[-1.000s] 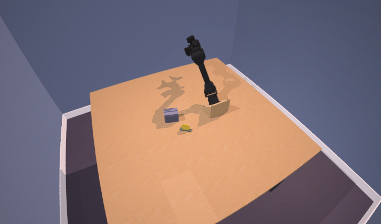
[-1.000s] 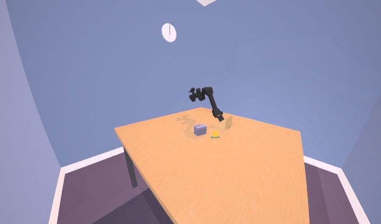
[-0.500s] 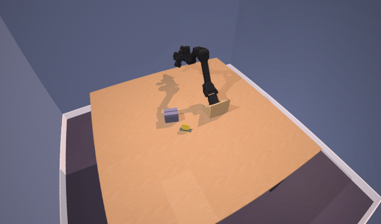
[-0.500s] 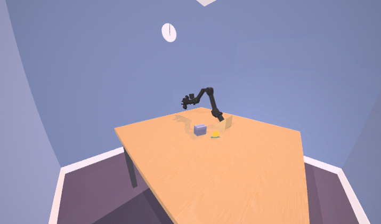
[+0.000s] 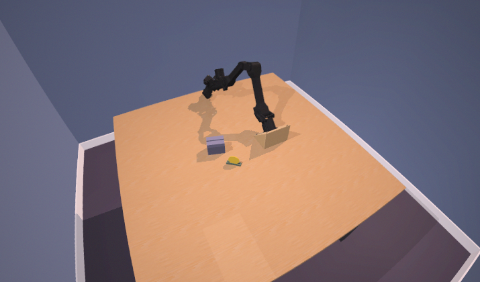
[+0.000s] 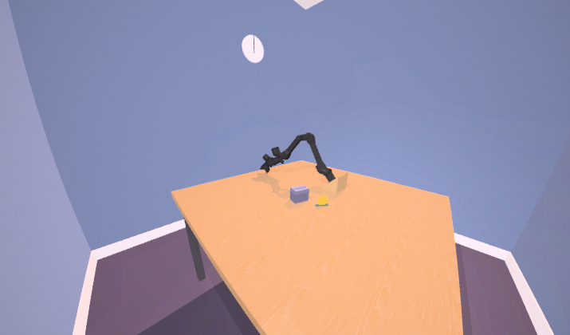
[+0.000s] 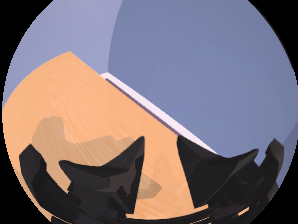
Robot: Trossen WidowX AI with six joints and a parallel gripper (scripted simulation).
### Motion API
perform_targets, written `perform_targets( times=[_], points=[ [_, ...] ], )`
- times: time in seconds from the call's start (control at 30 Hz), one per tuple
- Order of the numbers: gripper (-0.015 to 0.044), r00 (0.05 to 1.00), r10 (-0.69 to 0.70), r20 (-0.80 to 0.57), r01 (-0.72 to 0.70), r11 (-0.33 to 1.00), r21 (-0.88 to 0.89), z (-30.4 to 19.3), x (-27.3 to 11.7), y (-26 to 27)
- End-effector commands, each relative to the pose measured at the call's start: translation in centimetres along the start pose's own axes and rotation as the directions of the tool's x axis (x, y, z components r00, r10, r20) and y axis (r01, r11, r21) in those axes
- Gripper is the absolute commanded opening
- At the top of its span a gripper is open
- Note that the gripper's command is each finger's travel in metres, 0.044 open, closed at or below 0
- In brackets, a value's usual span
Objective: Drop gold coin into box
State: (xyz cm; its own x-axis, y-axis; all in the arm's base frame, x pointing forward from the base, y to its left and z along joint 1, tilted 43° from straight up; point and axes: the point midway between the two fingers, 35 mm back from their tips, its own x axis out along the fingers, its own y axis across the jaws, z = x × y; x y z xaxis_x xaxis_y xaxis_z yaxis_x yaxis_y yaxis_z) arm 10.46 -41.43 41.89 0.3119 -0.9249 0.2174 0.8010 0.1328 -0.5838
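Coin (image 5: 233, 160) upright in green holder (image 5: 233, 163) on desk (image 5: 269, 210), near centre. Grey box (image 5: 215, 144) just beyond, left. Hand (image 5: 206, 93) far off, above far desk edge, partly spread, pinching nothing.

1. A wooden table (image 5: 269, 210) spreads below the jaws, its far edge just ahead of them in the wrist view.
2. A tan upright panel (image 5: 274, 137) stands on the table, well behind and below the jaws.
3. A white skirting (image 7: 160, 115) runs past the table's edge, beyond the jaws.
4. A white wall disc (image 6: 252, 49) hangs high above them.
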Motion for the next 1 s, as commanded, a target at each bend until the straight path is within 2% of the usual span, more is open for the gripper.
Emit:
perform_targets(
  times=[0.0, 0.23, 0.47, 0.73, 0.97],
  points=[
    [0.0161, 0.987, 0.160, -0.029, -0.155, 0.977, 0.144, 0.7, 1.0, 6.5],
    [0.0161, 0.918, 0.386, -0.088, -0.335, 0.876, 0.346, 1.7, 0.4, 16.3],
    [0.0161, 0.796, 0.587, -0.145, -0.438, 0.726, 0.531, 3.7, -2.9, 26.4],
    [0.0161, 0.544, 0.776, -0.320, -0.437, 0.587, 0.682, 3.5, -11.0, 38.2],
    [0.0161, 0.313, 0.805, -0.504, -0.381, 0.592, 0.710, 2.6, -21.0, 45.5]
  ],
)
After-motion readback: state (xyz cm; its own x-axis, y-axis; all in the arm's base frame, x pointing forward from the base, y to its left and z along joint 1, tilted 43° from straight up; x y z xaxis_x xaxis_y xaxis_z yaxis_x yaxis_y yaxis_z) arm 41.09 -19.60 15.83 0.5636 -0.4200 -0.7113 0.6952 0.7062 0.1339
